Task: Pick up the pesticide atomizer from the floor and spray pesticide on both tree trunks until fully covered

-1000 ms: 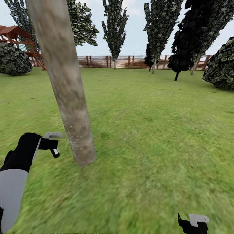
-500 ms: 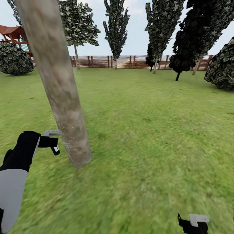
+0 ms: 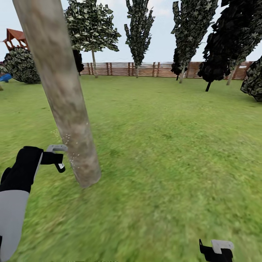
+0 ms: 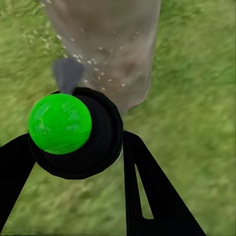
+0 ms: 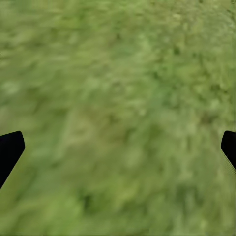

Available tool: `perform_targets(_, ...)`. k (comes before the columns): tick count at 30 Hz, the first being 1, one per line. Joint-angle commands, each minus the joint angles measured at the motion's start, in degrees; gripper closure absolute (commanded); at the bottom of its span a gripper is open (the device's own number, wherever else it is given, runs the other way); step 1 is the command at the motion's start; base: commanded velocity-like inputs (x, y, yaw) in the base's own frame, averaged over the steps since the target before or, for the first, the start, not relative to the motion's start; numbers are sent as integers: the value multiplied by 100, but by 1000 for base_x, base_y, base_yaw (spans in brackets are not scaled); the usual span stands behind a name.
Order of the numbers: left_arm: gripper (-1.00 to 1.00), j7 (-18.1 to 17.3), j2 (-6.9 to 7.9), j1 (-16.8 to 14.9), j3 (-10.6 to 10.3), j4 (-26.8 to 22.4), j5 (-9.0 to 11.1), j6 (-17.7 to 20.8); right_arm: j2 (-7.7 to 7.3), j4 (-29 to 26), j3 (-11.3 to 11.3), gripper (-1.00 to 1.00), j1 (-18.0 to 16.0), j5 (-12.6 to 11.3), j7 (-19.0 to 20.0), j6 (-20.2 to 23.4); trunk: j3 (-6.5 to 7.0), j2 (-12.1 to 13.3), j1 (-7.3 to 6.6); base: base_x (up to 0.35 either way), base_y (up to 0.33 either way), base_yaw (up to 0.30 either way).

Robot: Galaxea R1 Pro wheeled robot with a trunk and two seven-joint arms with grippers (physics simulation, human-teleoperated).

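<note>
We hold the pesticide atomizer (image 4: 73,132) clamped between the fingers of our left gripper (image 3: 58,158), its dark grey spray head aimed at the lower part of the tree trunk (image 3: 62,94) just beside it, and we judge it is kept this close and low so the mist lands on the bark, where pale specks (image 4: 96,61) already dot the base. Our right gripper (image 3: 215,251) hangs low over the grass (image 5: 118,118) with its fingertips far apart and nothing between them, apparently just kept out of the way. We can read no label, brand or writing anywhere; the atomizer shows only its bright green spot (image 4: 60,123).
</note>
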Motion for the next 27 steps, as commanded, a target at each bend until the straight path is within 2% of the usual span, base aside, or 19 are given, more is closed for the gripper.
perform_targets(1,100,0,0,2,0,-3,4,-3,0,0,0,-100,0,-1,0,0,0,0,0,0,-277,277)
perform_targets(5,100,0,-29,6,1,-7,9,-7,0,0,0,-100,0,-1,0,0,0,0,0,97,-254,209)
perform_targets(17,100,0,-29,15,-1,-7,10,-7,0,0,0,-100,0,-1,0,0,0,0,0,189,-212,16)
perform_targets(27,100,24,-28,41,-12,78,-15,-21,0,0,0,-100,0,-2,0,0,0,0,0,59,-257,244)
